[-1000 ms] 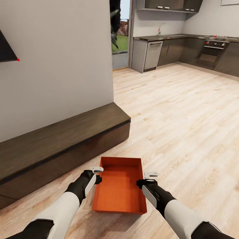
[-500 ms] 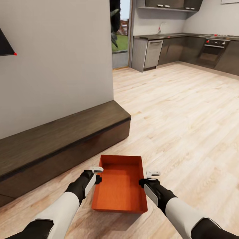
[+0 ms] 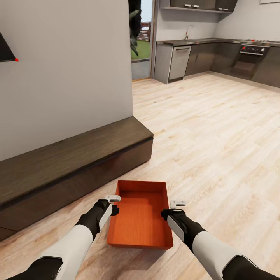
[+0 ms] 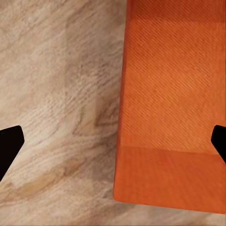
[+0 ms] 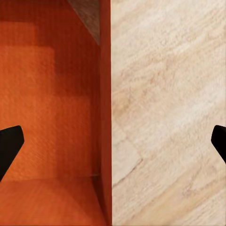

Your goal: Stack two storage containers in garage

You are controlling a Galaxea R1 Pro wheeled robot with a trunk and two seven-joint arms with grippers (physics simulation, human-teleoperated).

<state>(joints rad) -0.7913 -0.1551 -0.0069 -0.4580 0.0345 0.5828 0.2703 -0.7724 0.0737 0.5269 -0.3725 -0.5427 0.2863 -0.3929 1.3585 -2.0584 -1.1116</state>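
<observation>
One orange-red storage container lies on the light wood floor of the living room, just in front of me. My left gripper hovers open over its left long wall, and my right gripper hovers open over its right long wall. In the left wrist view the left gripper has its dark fingertips spread wide either side of the container wall. The right gripper straddles the container wall the same way. The garage is out of view.
A long dark low cabinet runs along the grey wall close to the container's left, under a TV corner. Wood floor stretches ahead and right to a kitchen and a doorway.
The whole picture has drifted slightly, so the camera moved a little. Both grippers stay open beside the container, which rests where it was.
</observation>
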